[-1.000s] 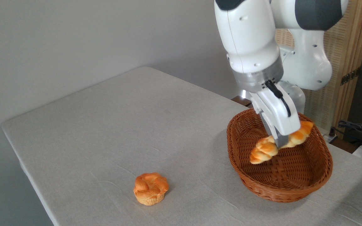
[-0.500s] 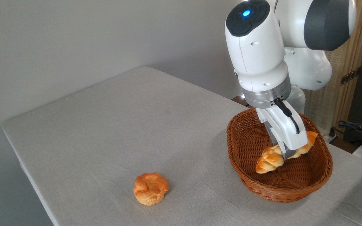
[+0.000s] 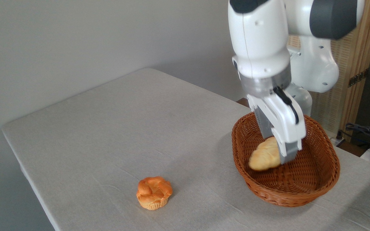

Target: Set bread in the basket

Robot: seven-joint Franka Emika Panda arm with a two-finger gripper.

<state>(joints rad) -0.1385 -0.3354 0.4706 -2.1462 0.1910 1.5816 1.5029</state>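
A white Franka robot arm point(image 3: 259, 41) reaches down from the upper right over a table point(image 3: 114, 128) covered in pale grey cloth. Its gripper point(image 3: 286, 157) hangs inside an oval, reddish-brown woven wicker basket point(image 3: 320, 189) that sits near the right edge of the table. The gripper's white housing with a black cable running down it points steeply downward, and a grey fingertip point(image 3: 288, 156) shows at its lower end.

The bread point(image 3: 263, 157), an elongated loaf, is within the basket's outline, just left of and partly behind the gripper. It appears blurred and shows its pale, smooth yellow side rather than a plaited top. Its lower left end is close to the basket's woven floor. Whether the loaf is clamped between the fingers or lies free cannot be told from this view, since the gripper body hides the gap between the jaws.

On the bare cloth well apart from the basket, toward the front of the table, sits a round knotted bun point(image 3: 154, 192) with a golden-orange top, shaped like a muffin.

Behind the arm stands a light wooden screen point(image 3: 355, 64), and dark cables point(image 3: 366, 131) lie at the far right.
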